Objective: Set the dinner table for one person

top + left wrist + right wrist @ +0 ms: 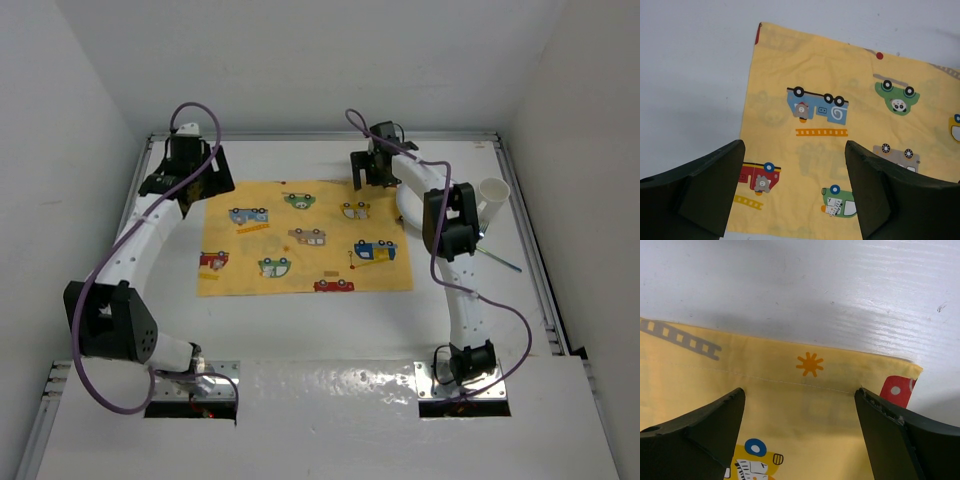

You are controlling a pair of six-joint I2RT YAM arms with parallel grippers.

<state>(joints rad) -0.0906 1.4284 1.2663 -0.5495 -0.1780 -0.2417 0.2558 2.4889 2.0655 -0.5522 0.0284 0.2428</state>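
Note:
The white dinner table (300,325) carries a yellow placemat (300,262) printed with cartoon cars, lying flat in the middle. My left gripper (205,182) is open and empty above the placemat's far left corner. In the left wrist view (795,145) the mat (840,90) fills the space between the fingers. My right gripper (368,180) is open and empty above the mat's far edge near its right corner. In the right wrist view (800,392) the hemmed edge (810,365) lies between the fingers.
A white cup (493,196) stands right of the right arm. A thin dark utensil (498,262) lies on the table near the right rail. A white rounded object (407,210) is partly hidden behind the right arm. Grey rails (530,250) edge the table.

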